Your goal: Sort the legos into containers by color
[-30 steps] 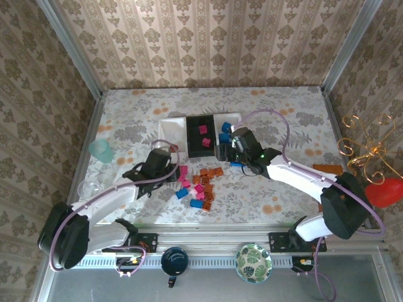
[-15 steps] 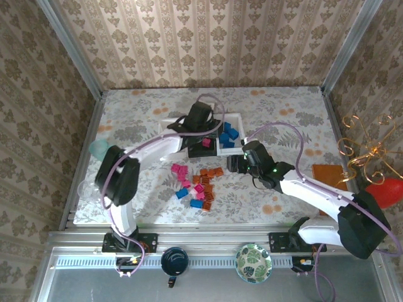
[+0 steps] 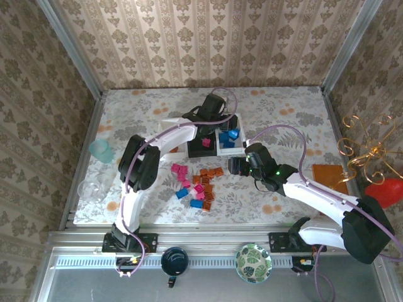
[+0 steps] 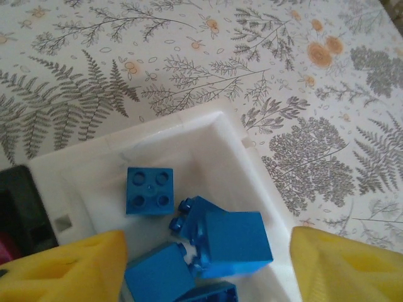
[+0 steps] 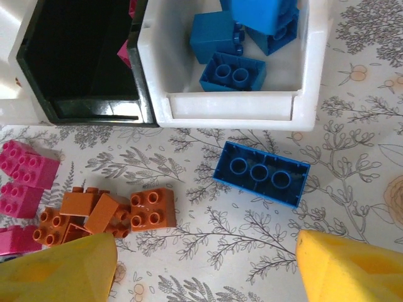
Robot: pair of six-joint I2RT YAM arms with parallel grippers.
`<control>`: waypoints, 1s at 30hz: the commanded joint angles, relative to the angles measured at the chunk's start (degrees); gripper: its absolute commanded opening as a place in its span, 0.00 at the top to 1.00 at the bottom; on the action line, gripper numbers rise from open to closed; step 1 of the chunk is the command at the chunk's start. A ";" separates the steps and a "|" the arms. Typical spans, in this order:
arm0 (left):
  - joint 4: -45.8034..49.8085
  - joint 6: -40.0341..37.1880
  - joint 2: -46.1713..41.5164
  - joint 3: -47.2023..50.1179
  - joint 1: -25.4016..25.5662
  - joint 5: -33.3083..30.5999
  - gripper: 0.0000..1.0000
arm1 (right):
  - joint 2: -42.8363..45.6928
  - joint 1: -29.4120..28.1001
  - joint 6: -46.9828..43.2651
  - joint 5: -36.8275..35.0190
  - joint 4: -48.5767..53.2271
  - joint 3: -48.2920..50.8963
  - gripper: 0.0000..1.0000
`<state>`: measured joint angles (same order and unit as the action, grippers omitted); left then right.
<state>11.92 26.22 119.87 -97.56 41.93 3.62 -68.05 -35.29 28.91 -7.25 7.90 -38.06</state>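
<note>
Blue brick [image 5: 261, 173] lying hollow side up on the table [image 5: 359, 119], just ahead of the right gripper [image 5: 201, 255] and between its wide-spread fingers, which hold nothing. Beyond it is the white tray [image 5: 230, 106] of blue legos [image 5: 227, 74]; orange bricks [image 5: 151, 209] lie toward the left finger. The left gripper [image 4: 201, 277] (likewise spread, empty) hangs over that tray. The top view adds a pink brick [image 3: 206, 143] in the black tray [image 3: 195, 151].

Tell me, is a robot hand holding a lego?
No. The left gripper hangs open over the white tray; the right gripper is open above a loose blue lego.
</note>
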 commanded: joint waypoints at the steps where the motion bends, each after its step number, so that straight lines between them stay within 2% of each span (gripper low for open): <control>1: -2.69 0.54 -8.44 4.57 0.06 1.28 0.25 | -1.37 -0.28 -0.63 4.14 -1.13 -0.19 0.24; 8: -11.68 3.73 -26.72 27.18 0.42 2.10 0.10 | -8.39 -4.14 -3.62 10.13 -2.90 -3.45 0.25; 11: -12.23 4.14 -35.55 37.04 0.71 -0.10 0.00 | -11.15 -7.28 -6.61 12.58 -1.67 -4.97 0.25; 19: -9.39 7.12 -56.69 57.12 2.00 -7.07 0.00 | -17.88 -14.39 -9.37 11.27 2.61 -5.18 0.28; 26: -4.29 8.53 -68.74 65.51 2.62 -11.59 0.00 | -21.00 -16.02 -9.10 10.54 2.06 -5.66 0.32; 30: -1.77 9.53 -72.81 68.32 2.63 -13.43 0.00 | -22.67 -16.22 -8.57 6.89 5.18 -6.02 0.37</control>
<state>6.90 34.04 49.01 -30.55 44.23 -6.94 -89.32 -51.09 20.71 3.20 9.28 -43.38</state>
